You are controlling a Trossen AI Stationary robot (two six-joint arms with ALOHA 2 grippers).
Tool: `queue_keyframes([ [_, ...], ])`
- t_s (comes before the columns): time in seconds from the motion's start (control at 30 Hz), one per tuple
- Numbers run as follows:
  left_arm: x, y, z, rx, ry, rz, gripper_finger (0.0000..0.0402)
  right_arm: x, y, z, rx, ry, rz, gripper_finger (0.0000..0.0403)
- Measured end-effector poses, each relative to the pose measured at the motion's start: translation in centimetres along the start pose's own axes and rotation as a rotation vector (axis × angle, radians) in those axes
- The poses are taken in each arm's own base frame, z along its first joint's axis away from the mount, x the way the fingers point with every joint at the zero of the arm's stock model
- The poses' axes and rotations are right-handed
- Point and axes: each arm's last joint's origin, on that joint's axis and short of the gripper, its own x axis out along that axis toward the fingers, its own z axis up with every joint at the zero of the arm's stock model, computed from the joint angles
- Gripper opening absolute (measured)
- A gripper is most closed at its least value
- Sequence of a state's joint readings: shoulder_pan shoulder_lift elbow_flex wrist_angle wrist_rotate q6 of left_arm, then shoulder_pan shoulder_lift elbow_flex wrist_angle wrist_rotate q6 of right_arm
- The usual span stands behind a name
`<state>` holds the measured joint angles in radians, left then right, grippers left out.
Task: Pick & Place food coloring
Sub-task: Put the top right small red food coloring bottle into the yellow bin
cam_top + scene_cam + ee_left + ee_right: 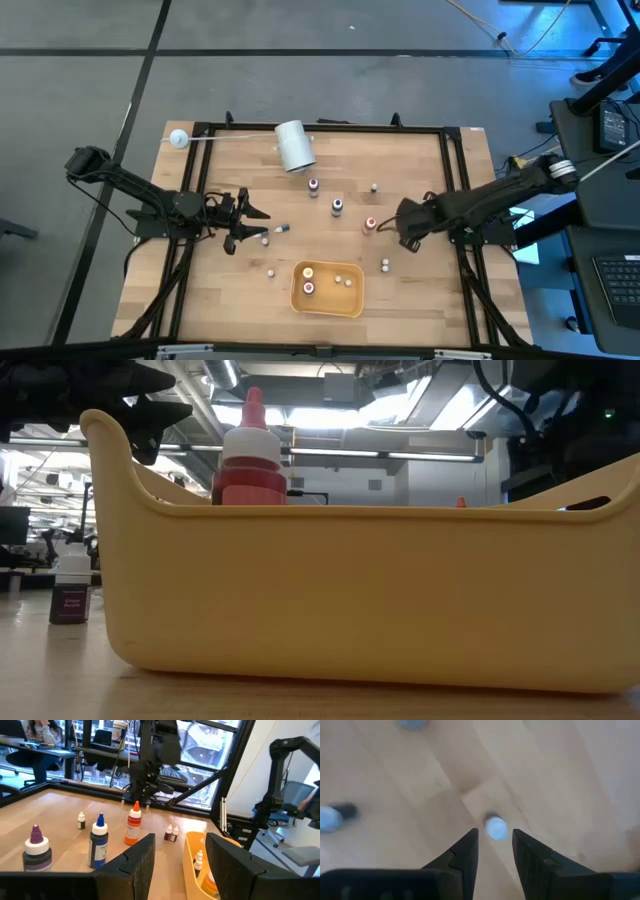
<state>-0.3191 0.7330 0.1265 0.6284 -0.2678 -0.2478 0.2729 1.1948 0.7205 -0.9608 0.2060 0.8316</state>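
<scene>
The food coloring bottles are small, light plastic droppers: stiff enough to pinch, but smooth, narrow at the base and easy to tip or skid on the bare wood. We would take each one across the body just under the cap, coming straight down so that a finger does not knock it over.

The right gripper (388,228) hangs over a small white-capped bottle (370,225), which stands about mid-table toward the right edge. Its fingers are narrowly apart and still well above the cap, with no pinch yet. The left gripper (180,842) waits raised near the table's left edge, fingers moderately apart and empty.

Counting from above, we make it at least ten bottles out on the table (420,160). Eight of them are upright and two are lying down (283,229) by the left gripper. Among the upright ones are a purple-capped one (36,851) and a blue-capped one (99,842). The yellow tray (325,303), at the middle of the edge opposite the roll, seems to hold four more — one is a red-capped bottle (251,460) — though the small white ones are hard to separate.

There is one white roll (295,147) and one white ball on a rod (178,138), both by the far edge.
</scene>
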Motion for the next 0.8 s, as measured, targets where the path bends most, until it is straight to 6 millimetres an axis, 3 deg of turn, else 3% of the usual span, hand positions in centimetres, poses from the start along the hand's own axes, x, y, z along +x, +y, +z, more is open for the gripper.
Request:
queue_keyframes([
  [0.13,0.0,0.0,0.0,0.005,0.000,0.000,0.0171,-0.1,-1.0,-0.3,0.046,-0.008,0.103,0.0122],
  [0.47,0.0,0.0,0.0,0.007,0.000,0.000,0.0171,-0.1,-1.2,-0.5,0.051,-0.018,0.098,0.0125],
  [0.8,0.0,0.0,0.0,0.007,0.001,0.001,0.0171,0.0,-1.3,-0.1,0.054,-0.111,0.029,0.0211],
])
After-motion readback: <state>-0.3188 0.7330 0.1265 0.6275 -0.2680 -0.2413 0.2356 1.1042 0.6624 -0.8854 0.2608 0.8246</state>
